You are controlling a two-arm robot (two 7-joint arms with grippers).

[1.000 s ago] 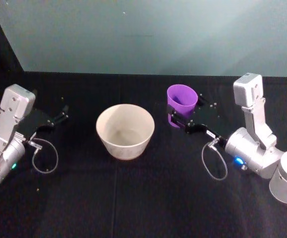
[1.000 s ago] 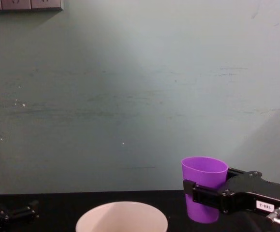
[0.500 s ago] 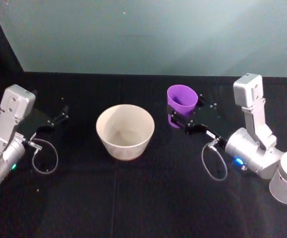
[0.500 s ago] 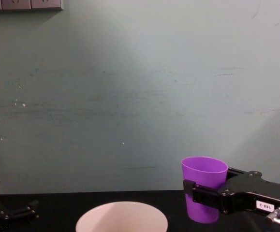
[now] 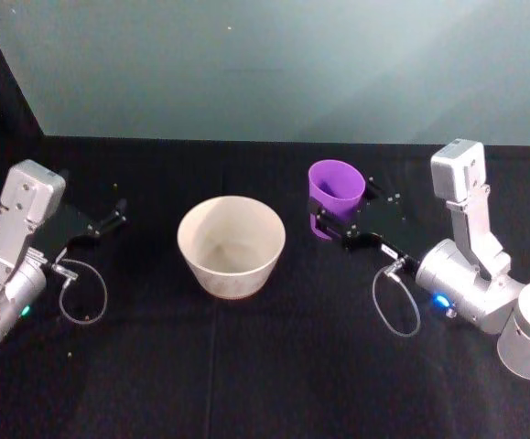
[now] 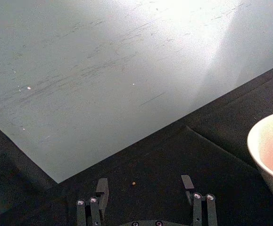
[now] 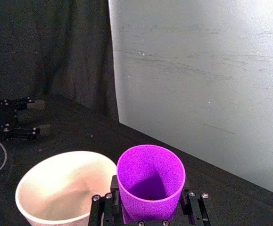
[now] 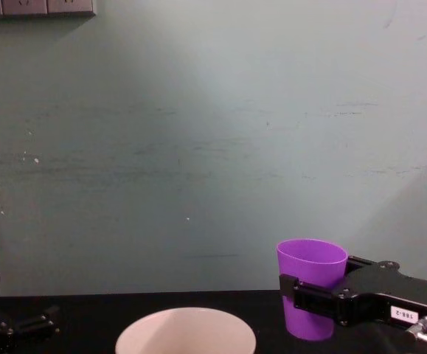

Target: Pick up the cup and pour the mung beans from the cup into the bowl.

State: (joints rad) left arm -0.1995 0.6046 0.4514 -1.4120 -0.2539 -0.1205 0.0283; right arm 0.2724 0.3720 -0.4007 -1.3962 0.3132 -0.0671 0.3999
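Right gripper (image 5: 331, 218) is clamped on the cup (image 5: 336, 186), which I see upright just right of the bowl (image 5: 232, 267), not touching it; nothing stands between them. Left gripper (image 5: 111, 218) sits parked well left of the bowl, fingers apart. Black cloth (image 5: 246, 366) lies under everything, pale green wall (image 8: 198, 147) behind. My right wrist view looks down into the cup's mostly bare purple inside; chest view gives its side
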